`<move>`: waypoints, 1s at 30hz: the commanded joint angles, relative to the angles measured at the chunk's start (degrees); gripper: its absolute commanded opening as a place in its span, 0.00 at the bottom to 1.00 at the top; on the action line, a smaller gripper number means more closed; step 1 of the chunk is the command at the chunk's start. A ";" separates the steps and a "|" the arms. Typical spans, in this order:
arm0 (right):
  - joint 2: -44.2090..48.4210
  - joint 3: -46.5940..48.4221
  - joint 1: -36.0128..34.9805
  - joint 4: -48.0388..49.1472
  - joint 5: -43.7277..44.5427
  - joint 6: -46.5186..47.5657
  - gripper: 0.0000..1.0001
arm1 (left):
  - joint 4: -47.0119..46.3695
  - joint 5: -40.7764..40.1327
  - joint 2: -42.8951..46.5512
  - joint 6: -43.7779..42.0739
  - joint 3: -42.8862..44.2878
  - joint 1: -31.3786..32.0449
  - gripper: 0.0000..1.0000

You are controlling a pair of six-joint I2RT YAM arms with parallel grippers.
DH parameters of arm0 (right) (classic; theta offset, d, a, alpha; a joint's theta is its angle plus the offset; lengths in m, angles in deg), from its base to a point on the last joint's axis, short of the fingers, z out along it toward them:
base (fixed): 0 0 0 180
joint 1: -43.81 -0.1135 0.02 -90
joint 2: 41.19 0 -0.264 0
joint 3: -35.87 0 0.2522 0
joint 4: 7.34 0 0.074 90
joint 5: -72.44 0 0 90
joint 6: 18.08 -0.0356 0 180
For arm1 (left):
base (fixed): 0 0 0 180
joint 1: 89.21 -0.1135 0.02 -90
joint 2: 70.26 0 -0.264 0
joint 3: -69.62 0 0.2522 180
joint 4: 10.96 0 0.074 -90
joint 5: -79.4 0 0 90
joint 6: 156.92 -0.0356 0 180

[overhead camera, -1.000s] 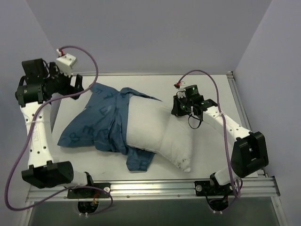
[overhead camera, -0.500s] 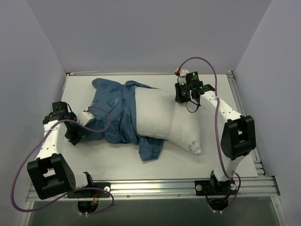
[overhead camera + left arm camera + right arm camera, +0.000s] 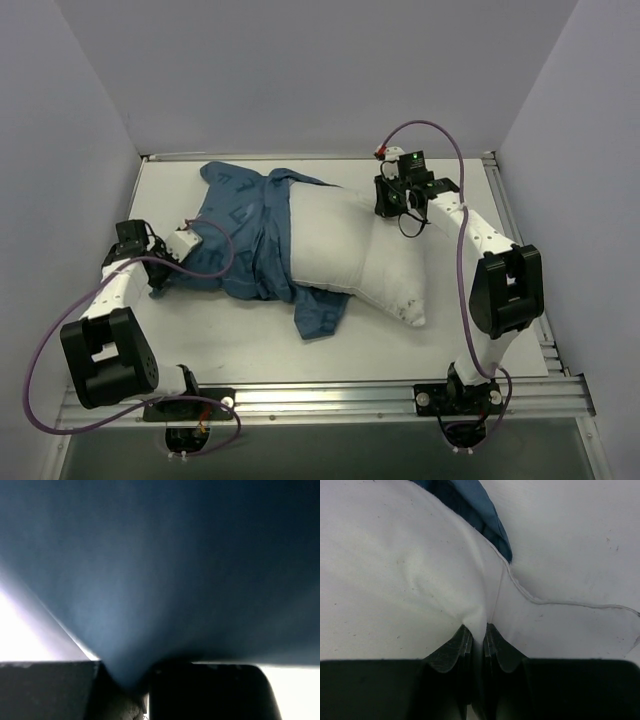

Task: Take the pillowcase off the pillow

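The white pillow (image 3: 355,250) lies across the middle of the table, its left half inside the dark blue lettered pillowcase (image 3: 240,235). One flap of the case sticks out at the near side. My left gripper (image 3: 168,272) is at the case's left edge. In the left wrist view blue pillowcase fabric (image 3: 160,570) fills the frame and funnels into the shut left gripper (image 3: 135,687). My right gripper (image 3: 388,208) is at the pillow's far right corner. In the right wrist view the right gripper (image 3: 479,632) is shut on a pinch of white pillow (image 3: 395,570) fabric.
The white table (image 3: 450,330) is bounded by grey walls at the back and both sides. An aluminium rail (image 3: 320,400) runs along the near edge by the arm bases. Purple cables (image 3: 40,340) loop from each arm.
My left arm came down from the far left corner to the pillowcase's left edge, and its gripper closed on the fabric. The right gripper drew the pillow slightly toward the far side.
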State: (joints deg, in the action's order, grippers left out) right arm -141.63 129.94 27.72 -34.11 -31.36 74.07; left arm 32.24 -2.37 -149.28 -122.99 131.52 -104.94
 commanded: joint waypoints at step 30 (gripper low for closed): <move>3.14 3.71 15.72 -4.74 19.52 -2.15 0.00 | -5.60 4.34 6.95 7.29 19.27 -32.17 0.02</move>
State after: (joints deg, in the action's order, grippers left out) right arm -142.01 130.86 32.83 -36.01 -33.02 69.15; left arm 38.64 12.56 -144.36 -115.51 146.47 -135.01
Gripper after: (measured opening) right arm 0.102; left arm 0.032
